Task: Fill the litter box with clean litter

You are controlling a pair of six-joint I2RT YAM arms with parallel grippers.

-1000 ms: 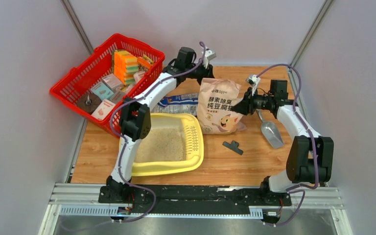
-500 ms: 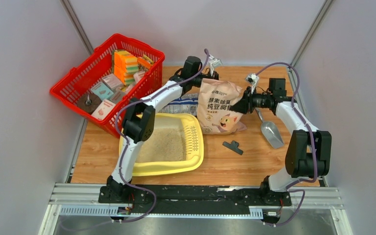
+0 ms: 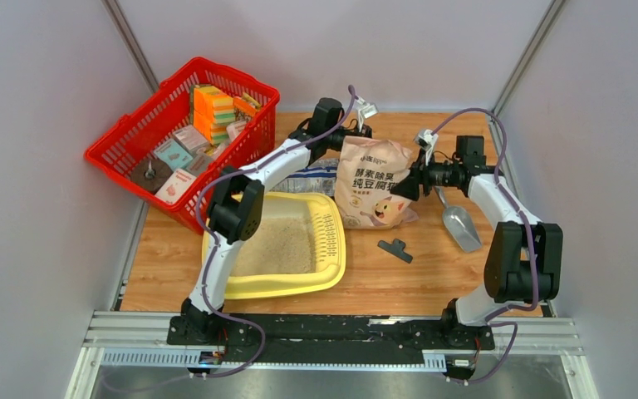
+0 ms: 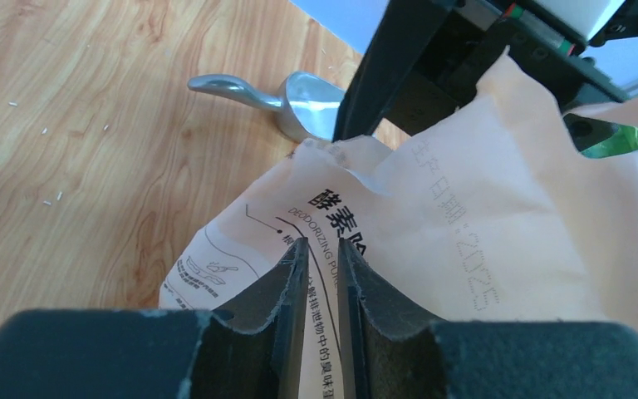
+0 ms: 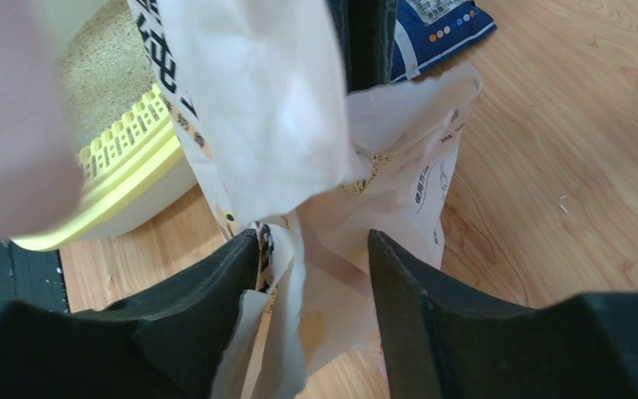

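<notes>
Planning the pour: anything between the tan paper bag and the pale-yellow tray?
Nothing visible. The tan paper bag stands right beside the slotted side of the pale-yellow plastic litter box; the blue-and-white printed bag lies behind, off that path.

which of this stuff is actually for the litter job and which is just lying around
For the job: litter box, clean litter, tan litter bag, left end effector up against it.
Lying about: red basket, blue-and-white bag, metal scoop, black clip.
</notes>
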